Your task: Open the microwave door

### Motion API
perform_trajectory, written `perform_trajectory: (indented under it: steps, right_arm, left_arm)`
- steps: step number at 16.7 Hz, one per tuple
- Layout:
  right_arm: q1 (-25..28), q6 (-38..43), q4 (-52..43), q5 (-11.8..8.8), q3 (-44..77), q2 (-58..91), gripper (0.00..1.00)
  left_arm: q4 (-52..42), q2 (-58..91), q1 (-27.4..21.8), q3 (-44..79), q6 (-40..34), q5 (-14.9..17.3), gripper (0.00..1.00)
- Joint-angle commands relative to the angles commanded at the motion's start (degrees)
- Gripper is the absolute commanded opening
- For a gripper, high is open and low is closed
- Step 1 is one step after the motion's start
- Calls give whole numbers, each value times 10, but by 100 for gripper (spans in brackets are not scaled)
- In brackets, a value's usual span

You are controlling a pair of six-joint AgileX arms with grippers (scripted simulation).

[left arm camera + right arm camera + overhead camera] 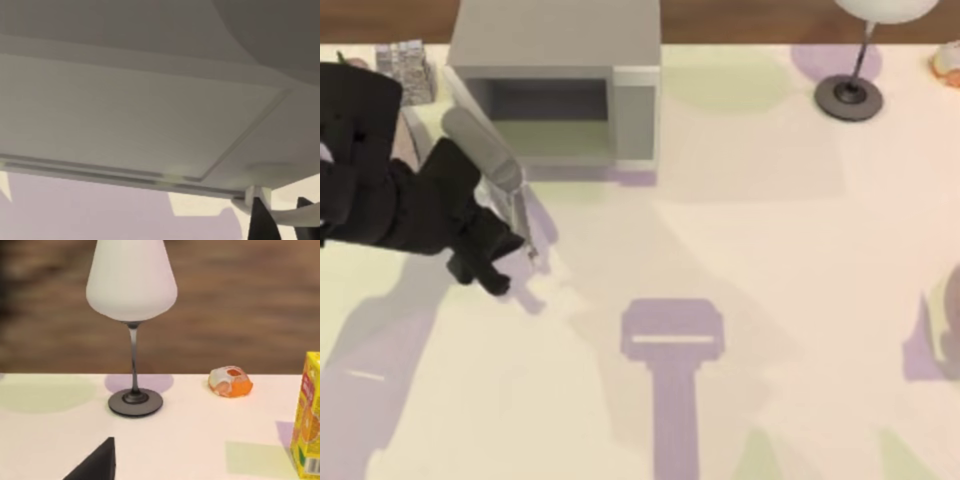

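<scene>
The microwave (560,90) was seen at the far side of the table (770,300), left of centre, its cavity exposed. The microwave door (485,150) was swung wide open — hinged at the left edge and angled out toward the near left. The left gripper (490,265) was found just beside the door's free end, at the near-left of the microwave, with the black arm stretched in from the left edge. In the left wrist view the door's framed window panel (125,120) filled most of the picture, and dark fingertips (262,222) were caught right at its handle edge; whether the jaws were apart or clamped on the handle could not be told.

The right gripper was barely shown — only a dark tip (97,465) in the right wrist view, its jaw state impossible to tell. Ahead of it a white lamp on a dark round base (135,401) was seen at the far right, with an orange-and-white packet (230,381) farther right and a yellow juice carton (307,415) at the edge.
</scene>
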Motion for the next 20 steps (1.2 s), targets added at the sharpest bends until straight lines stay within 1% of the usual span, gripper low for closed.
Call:
perform_trajectory:
  steps: [13, 15, 18, 20]
  right_arm:
    - [0, 0, 0, 0, 0, 0, 100]
    - [0, 0, 0, 0, 0, 0, 100]
    - [0, 0, 0, 0, 0, 0, 100]
    - [0, 0, 0, 0, 0, 0, 100]
  left_arm:
    - [-3, 0, -2, -2, 0, 4, 0]
    - [-13, 4, 6, 0, 18, 12, 0]
    - [-30, 2, 24, 12, 60, 33, 0]
    - [-40, 5, 31, 11, 73, 39, 0]
